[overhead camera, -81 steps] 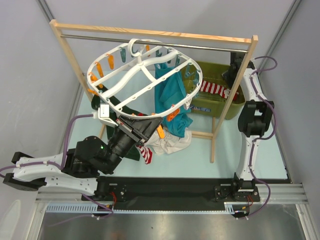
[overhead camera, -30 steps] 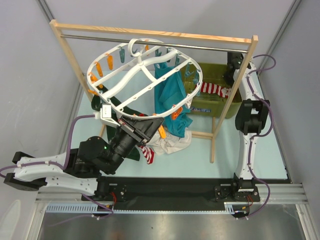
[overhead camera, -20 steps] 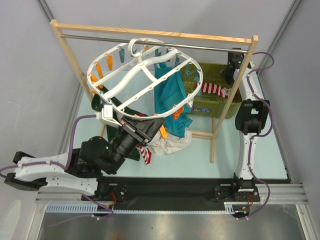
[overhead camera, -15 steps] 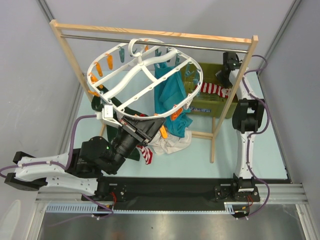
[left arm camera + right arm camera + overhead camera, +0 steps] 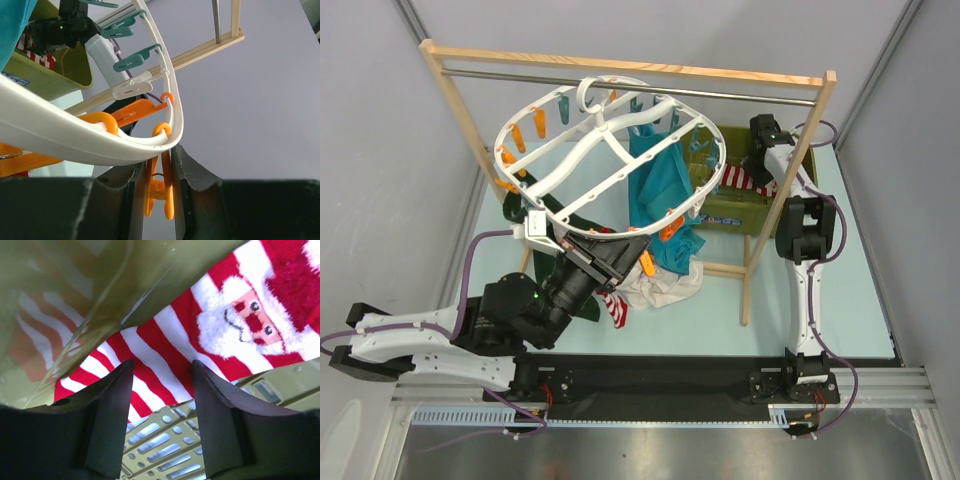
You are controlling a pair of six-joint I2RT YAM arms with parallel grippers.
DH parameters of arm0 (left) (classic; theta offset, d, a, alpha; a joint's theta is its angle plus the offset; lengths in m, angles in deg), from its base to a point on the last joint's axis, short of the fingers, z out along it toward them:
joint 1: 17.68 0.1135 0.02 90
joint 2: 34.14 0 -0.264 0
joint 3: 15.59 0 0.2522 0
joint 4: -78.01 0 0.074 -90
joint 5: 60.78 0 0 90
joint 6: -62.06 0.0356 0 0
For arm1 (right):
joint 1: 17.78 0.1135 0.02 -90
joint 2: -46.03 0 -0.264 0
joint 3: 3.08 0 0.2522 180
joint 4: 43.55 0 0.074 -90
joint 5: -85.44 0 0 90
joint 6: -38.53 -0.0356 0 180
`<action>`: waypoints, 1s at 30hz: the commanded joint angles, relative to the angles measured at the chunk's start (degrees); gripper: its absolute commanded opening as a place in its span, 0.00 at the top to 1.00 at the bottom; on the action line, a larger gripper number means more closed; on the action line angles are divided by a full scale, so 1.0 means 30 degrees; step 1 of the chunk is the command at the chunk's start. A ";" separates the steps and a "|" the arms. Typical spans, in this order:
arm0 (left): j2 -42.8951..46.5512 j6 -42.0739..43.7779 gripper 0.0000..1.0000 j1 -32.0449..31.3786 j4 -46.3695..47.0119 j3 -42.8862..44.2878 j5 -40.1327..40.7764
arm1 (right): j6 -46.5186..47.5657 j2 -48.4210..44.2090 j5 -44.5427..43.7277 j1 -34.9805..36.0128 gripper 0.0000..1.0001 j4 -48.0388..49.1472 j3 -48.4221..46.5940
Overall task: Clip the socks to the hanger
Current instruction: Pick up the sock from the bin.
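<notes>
Top external view, and the pale green table [image 5: 850,300] fills the frame, with the tall wooden rack with a metal rod [image 5: 620,68] standing across its far half. From that rod hangs the large round white plastic hanger [image 5: 602,124], with orange and teal clips dotted around its rim. A teal cloth garment [image 5: 655,190] is clipped on its right side and drapes down toward the table. At the far right, beside the rack's right post, sits the olive-green plastic bin [image 5: 760,215]. A crumpled white cloth [image 5: 660,285] lies on the table below the teal garment.

Now the red-and-white striped fabric socks [image 5: 748,180]! One lies inside the bin, showing a Santa face in the right wrist view. The other [image 5: 611,310] is near the middle of the table, just left of the white cloth and partly hidden by the left arm.

Right wrist view: the right claw [image 5: 161,370] is down in the bin with its fingers spread apart, right over the Santa sock; whether it touches, I cannot tell.

Left wrist view: the left claw [image 5: 159,165] is up at the hanger's near rim, fingers pressed in on both sides of an orange plastic clip [image 5: 160,192] hanging under the white rim.
</notes>
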 commanded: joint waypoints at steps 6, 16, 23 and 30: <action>0.0068 -0.0210 1.00 0.0066 0.0085 -0.0204 0.0435 | 0.0370 0.0256 -0.0279 -0.0237 0.69 -0.0211 0.0990; 0.0039 -0.0210 1.00 0.0066 -0.0003 -0.0145 0.0406 | 0.2097 -0.1353 0.1186 -0.0969 1.00 0.0787 -0.0180; -0.0020 -0.0327 1.00 0.0066 0.0144 -0.0174 0.0260 | 0.4616 -0.3141 0.2035 -0.1350 1.00 0.2019 -0.0823; 0.0244 -0.1527 1.00 0.0066 -0.0353 -0.0526 0.0289 | 0.6814 -0.4957 0.2739 -0.1380 1.00 0.3131 0.0258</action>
